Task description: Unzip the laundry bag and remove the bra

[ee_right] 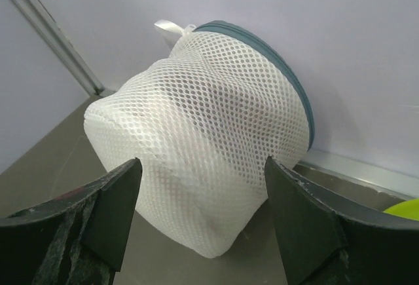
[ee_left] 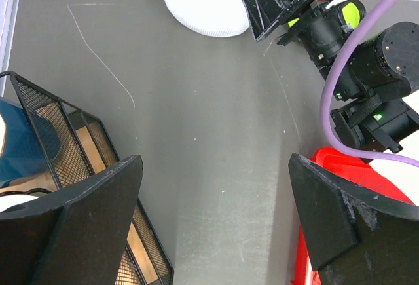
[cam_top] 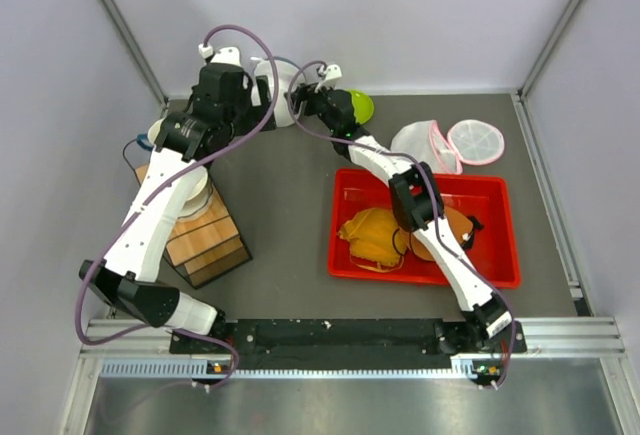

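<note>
The laundry bag [ee_right: 209, 134] is white mesh with a teal rim, lying tipped against the back wall [cam_top: 272, 85] [ee_left: 206, 3]. Its mesh hides the bra, and no zip shows. My right gripper [ee_right: 203, 206] is open, one finger on each side of the bag's lower end and close to the mesh; it shows in the overhead view [cam_top: 298, 101] and in the left wrist view [ee_left: 275, 10]. My left gripper [ee_left: 216, 213] hangs open over bare grey table, left of the bag [cam_top: 228, 95], with nothing between its fingers.
A red tray [cam_top: 500, 195] at the right holds orange garments [cam_top: 375, 235]. Two pink-trimmed mesh bags [cam_top: 470, 142] lie behind it. A green object [cam_top: 358, 107] sits beside the right gripper. A wooden box with a black wire rack [cam_top: 205, 230] [ee_left: 59, 134] stands at the left.
</note>
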You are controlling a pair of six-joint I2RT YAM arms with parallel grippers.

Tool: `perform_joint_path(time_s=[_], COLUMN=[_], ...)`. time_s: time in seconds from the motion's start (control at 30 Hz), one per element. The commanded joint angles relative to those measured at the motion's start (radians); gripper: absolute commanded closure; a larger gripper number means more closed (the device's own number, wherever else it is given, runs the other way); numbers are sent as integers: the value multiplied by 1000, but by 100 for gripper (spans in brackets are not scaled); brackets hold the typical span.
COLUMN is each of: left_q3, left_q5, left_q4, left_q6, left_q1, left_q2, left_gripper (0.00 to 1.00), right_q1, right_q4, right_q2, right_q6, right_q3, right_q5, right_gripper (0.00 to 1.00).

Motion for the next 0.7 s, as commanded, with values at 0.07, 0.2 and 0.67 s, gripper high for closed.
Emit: perform_joint_path(time_s=[0.07, 0.2, 0.67], left_q3=[-7, -18, -53], left_q5=[4, -2, -11], left_q4=[45, 49, 59], left_q6=[6, 6, 5], left_q1=[6, 8, 21], left_q2=[11, 11, -12], left_gripper=[1, 1, 1], right_q1=[49, 57, 66], right_q4=[106, 106, 98], right_q2=[43, 53, 19], right_q6=[55, 64, 27], right_q3=[86, 90, 47], right_q5=[-19, -30, 30], right_gripper=[29, 37, 92])
